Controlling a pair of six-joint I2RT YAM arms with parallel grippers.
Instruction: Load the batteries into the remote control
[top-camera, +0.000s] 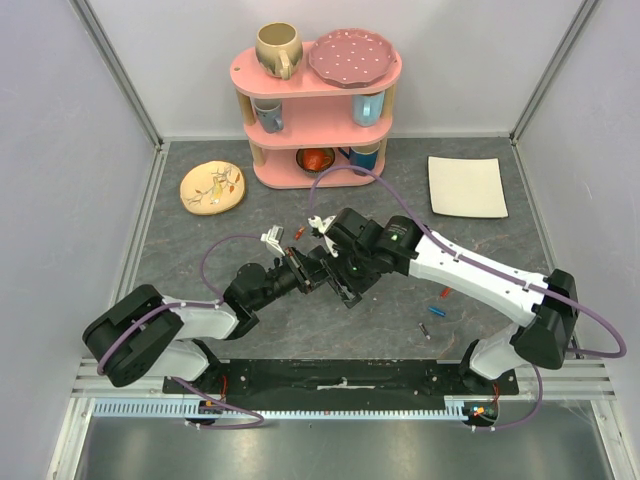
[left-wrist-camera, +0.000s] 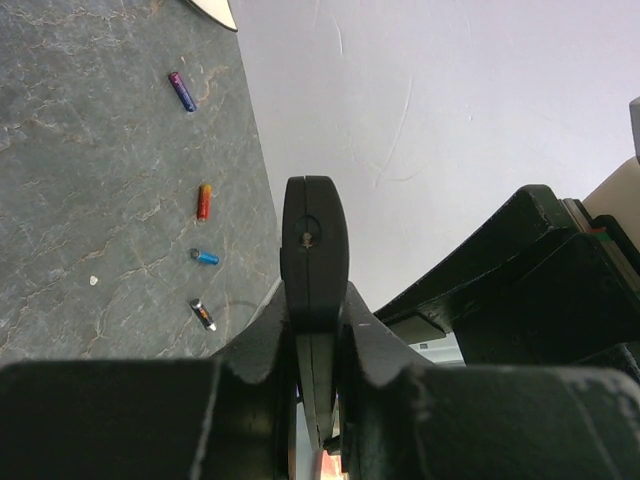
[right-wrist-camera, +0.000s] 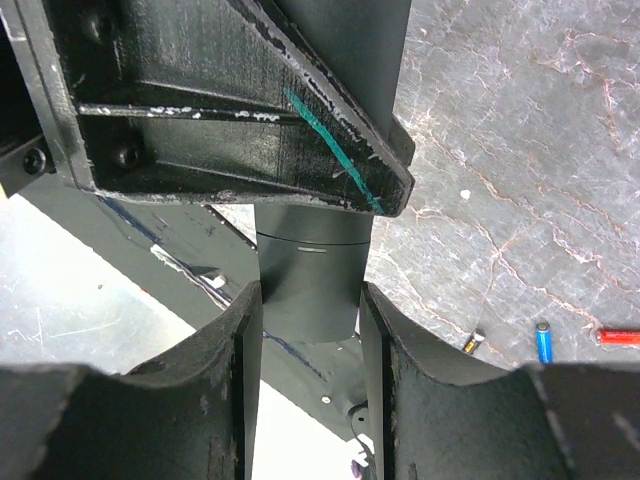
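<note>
Closest to the left wrist lens, the left gripper (left-wrist-camera: 318, 345) is seen clamped on the thin edge of the slim flat black plastic remote control (left-wrist-camera: 314, 240), which juts straight ahead of the jaws, clear of the table. At its other end the bar is pinched across its width by the right gripper (right-wrist-camera: 310, 320), both black fingers (right-wrist-camera: 230, 380) pressed to its sides (so it is held at two ends at once).

Beyond, to the left of the left jaws, small cylindrical batteries (left-wrist-camera: 204, 205) lie apart on the grey marbled table top (left-wrist-camera: 90, 180): a dark grey one (left-wrist-camera: 203, 314) nearest, then a blue one (left-wrist-camera: 205, 257), an orange one (left-wrist-camera: 204, 195) and a purple-blue one (left-wrist-camera: 182, 91). The battery slot cannot be seen.

A re-grip of the bar is judged to be in hand. It would be done well if one grasp were held firm while the other is freed, the slot face turned upward, and only then a battery fetched.
</note>
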